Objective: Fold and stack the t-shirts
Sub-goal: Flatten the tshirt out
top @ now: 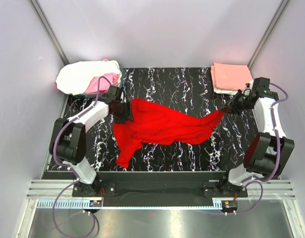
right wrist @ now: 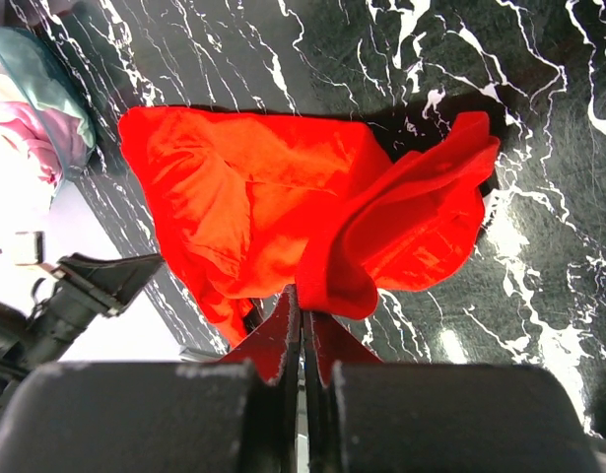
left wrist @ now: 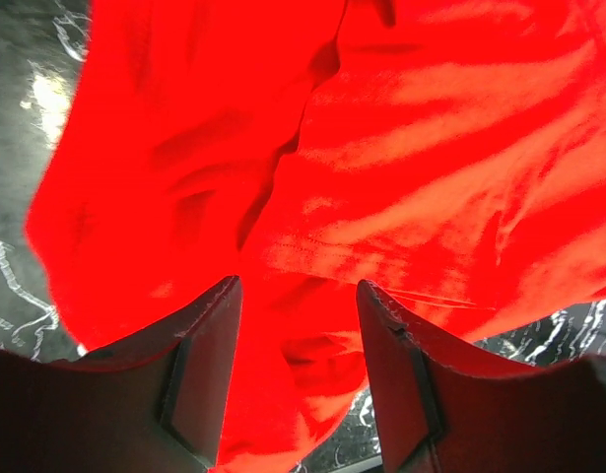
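Red t-shirt [top: 162,126] lies crumpled across the middle of the black marbled table [top: 192,84], stretched from centre left to centre right of the overhead view.

Likely trouble, starting nearest the arms: a loose tail of cloth trails toward the lower left of the shirt. It could drag or fold under if both arms lift before it is spread.

The left claw [left wrist: 298,286], at the shirt's left edge, has its fingers apart over a bunched ridge of cloth. Squeezing there may catch several layers rather than one hem, leaving the shirt twisted.

The right claw [right wrist: 303,301] is clenched on a thin corner of the shirt, which is drawn out to a point. So small a pinch could slip out under tension.

Farther back, a pull to either side might carry cloth toward the loose heap of cream and pink shirts [top: 88,77] in the upper left, or the folded salmon stack [top: 230,75] in the upper right.

As for looks, the shirt is bright, plain red, soft and heavily creased, with stitched seams showing in the left wrist view. No sleeve or collar can be made out clearly, and it is not yet flat.
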Tool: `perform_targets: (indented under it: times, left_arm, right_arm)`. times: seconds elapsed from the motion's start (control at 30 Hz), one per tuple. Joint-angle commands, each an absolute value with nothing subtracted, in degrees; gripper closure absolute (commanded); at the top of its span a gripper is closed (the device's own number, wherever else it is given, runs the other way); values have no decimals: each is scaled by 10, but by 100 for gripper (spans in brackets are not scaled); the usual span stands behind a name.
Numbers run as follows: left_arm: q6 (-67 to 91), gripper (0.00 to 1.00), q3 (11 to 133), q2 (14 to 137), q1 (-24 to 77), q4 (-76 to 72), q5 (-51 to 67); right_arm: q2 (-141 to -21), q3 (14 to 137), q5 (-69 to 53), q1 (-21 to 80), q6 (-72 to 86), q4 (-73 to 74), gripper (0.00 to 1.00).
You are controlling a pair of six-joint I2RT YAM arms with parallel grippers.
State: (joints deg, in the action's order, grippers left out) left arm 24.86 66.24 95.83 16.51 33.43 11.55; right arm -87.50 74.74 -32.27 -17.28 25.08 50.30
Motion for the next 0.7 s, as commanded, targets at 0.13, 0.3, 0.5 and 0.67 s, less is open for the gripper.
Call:
perform_targets:
  times: [0.13,0.3,0.5,0.67]
  left_arm:
    - [243,48,632,986,167,275,137]
    - [242,51,617,994,167,261,142]
    - [248,56,600,992,168,243,154]
    - [250,62,594,987,169,229,159]
  right_arm:
    - [-871,740,-334,-174,243,481,100]
    - [-876,737,-333,-174,239,477,100]
    - [-885,737,-332,-174,237,473,100]
    - [-891,739,-331,-175,235,474,100]
